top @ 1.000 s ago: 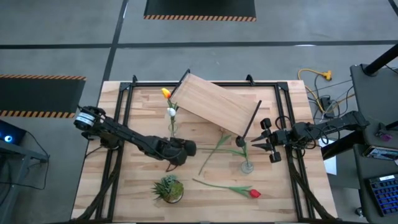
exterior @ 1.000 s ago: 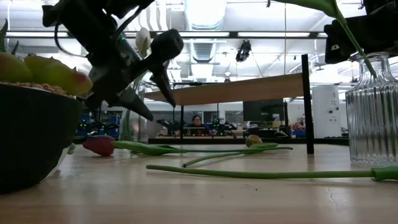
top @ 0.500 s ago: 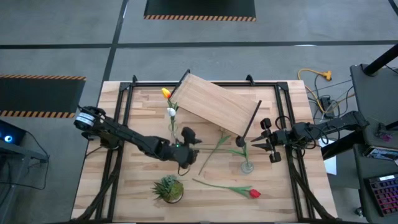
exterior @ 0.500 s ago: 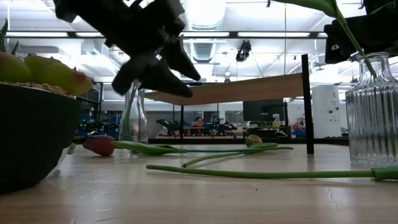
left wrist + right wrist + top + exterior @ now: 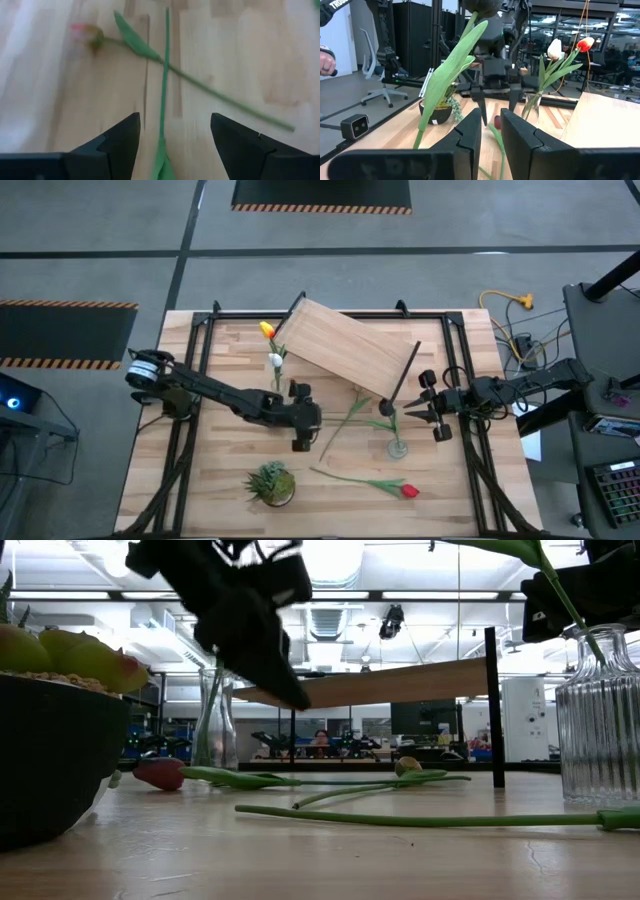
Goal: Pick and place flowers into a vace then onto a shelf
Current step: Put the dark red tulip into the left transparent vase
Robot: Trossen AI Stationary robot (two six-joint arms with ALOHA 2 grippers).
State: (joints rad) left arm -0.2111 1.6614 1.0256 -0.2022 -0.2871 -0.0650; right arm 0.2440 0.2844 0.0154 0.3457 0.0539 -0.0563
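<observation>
My left gripper (image 5: 312, 422) is open and hangs above the table (image 5: 285, 690). Its fingers stand on either side of a loose green stem (image 5: 165, 75) without touching it. A pink-headed tulip (image 5: 82, 32) lies crossed under that stem. A red tulip (image 5: 408, 491) lies on the table near the front edge. Yellow and white tulips (image 5: 268, 345) stand in a clear vase (image 5: 278, 387). A dark maroon tulip (image 5: 480, 5) stands in the ribbed vase (image 5: 398, 446). My right gripper (image 5: 408, 413) waits beside this vase, its fingers a narrow gap apart (image 5: 491, 112), holding nothing.
The shelf (image 5: 350, 348), a light plank on black legs, stands askew at the table's far middle. A small potted plant (image 5: 272, 483) sits near the front edge and fills the left of the low view (image 5: 50, 740). Bare wood lies at the table's front left.
My left gripper has moved a little toward the table's right, away from the clear vase. It has turned about its wrist and now points down over the loose stems. The flowers, the vases and my right arm have kept still.
</observation>
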